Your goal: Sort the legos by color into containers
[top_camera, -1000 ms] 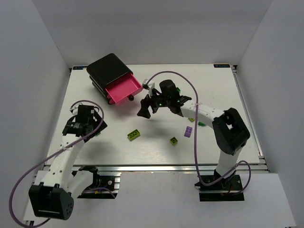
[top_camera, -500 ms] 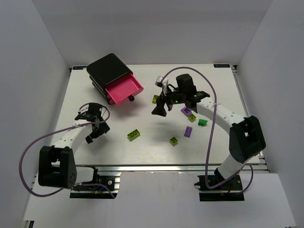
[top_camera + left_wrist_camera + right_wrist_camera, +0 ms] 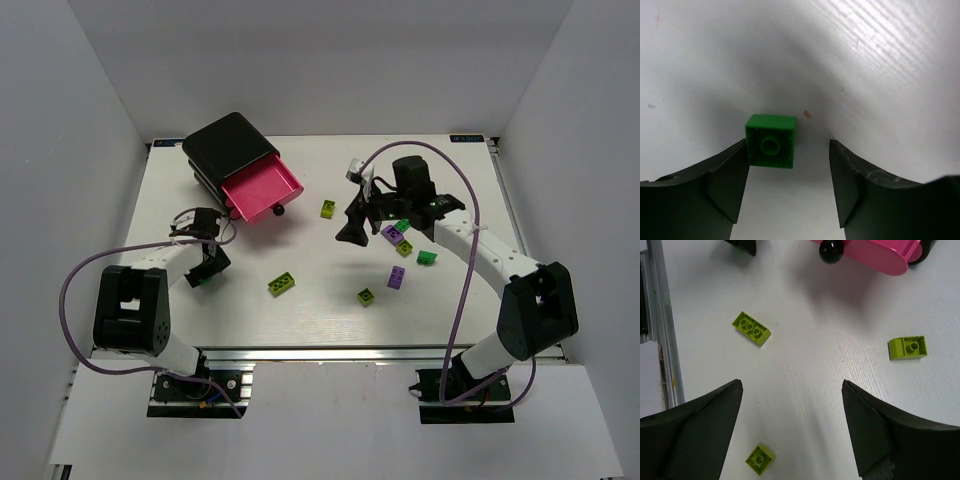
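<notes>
The pulled-out drawer and scattered legos interrupt otherwise passable table.

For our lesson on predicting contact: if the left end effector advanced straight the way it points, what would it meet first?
Probably the green lego lying between the open fingers of the left end effector, then the table; depth is unclear.

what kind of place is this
Probably a robotics lab test cell: two arms bolted to a metal rail at a white table, plain white walls boxing it in, and legos and a pink drawer set out as props.
</notes>
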Tool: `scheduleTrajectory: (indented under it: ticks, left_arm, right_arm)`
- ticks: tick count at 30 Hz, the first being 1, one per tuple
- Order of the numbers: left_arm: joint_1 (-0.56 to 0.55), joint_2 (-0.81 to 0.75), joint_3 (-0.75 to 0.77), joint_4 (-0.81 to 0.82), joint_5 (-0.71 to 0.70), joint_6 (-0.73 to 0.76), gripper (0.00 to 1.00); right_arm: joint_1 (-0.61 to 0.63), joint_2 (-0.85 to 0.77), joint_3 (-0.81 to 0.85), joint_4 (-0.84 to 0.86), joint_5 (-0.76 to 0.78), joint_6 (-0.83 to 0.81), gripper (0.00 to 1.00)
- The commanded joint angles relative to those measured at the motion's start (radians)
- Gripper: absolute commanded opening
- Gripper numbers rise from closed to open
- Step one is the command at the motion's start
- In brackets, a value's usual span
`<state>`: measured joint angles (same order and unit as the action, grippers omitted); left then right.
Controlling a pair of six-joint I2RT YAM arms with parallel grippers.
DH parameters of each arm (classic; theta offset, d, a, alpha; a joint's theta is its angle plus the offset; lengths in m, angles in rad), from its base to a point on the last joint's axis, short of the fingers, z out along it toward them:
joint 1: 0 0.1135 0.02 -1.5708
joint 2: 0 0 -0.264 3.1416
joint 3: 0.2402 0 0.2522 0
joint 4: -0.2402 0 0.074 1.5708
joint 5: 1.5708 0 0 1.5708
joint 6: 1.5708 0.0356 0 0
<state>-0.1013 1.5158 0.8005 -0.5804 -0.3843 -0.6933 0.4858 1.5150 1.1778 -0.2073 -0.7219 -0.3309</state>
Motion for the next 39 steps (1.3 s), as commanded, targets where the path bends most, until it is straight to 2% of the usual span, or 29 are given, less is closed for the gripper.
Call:
scheduleTrajectory:
  ticks: [1,6,9,10,12,13,16,20,22,26,27,32,39]
  left_arm:
    - [0.012,0.027,-0.003,0.02,-0.031,0.023,0.72]
    - [0.032,0.063,0.016,0.019,-0.03,0.038,0.59]
    - [0.032,0.052,0.019,0.017,-0.019,0.044,0.46]
    - [0.032,0.044,0.019,0.016,-0.012,0.046,0.37]
    - [0.032,0.003,0.02,0.014,0.005,0.051,0.26]
    - [0.032,-0.018,0.023,0.008,0.018,0.055,0.16]
    - [0.019,-0.132,0.037,0.013,0.068,0.078,0.0]
    - [0.009,-0.319,0.055,0.054,0.253,0.123,0.0]
    - [0.009,-0.415,0.066,0.07,0.3,0.129,0.0]
    - [0.009,-0.486,0.123,0.067,0.383,0.127,0.0]
    - [0.009,-0.483,0.147,0.068,0.447,0.124,0.0]
    - [0.009,-0.404,0.216,0.131,0.519,0.095,0.0]
    - [-0.021,-0.156,0.38,0.225,0.565,0.104,0.0]
  right_arm:
    - [-0.016,-0.036,-0.006,-0.01,-0.027,-0.02,0.86]
    - [-0.032,-0.033,-0.001,-0.01,-0.027,-0.017,0.85]
    - [-0.035,-0.032,0.003,-0.011,-0.025,-0.016,0.85]
    - [-0.038,-0.032,0.003,-0.017,-0.025,-0.017,0.85]
    - [-0.039,-0.033,0.003,-0.021,-0.024,-0.025,0.84]
    - [-0.039,-0.035,0.003,-0.032,-0.022,-0.028,0.84]
    - [-0.042,-0.038,-0.003,-0.037,-0.014,-0.042,0.84]
    - [-0.046,-0.038,-0.009,-0.047,-0.004,-0.054,0.83]
    - [-0.049,-0.038,-0.007,-0.049,-0.002,-0.057,0.83]
    - [-0.049,-0.033,-0.006,-0.052,-0.001,-0.062,0.83]
    - [-0.049,-0.033,-0.004,-0.056,0.002,-0.065,0.83]
    - [-0.049,-0.03,0.003,-0.063,0.038,-0.059,0.86]
    - [-0.055,-0.062,-0.004,-0.079,0.121,-0.048,0.89]
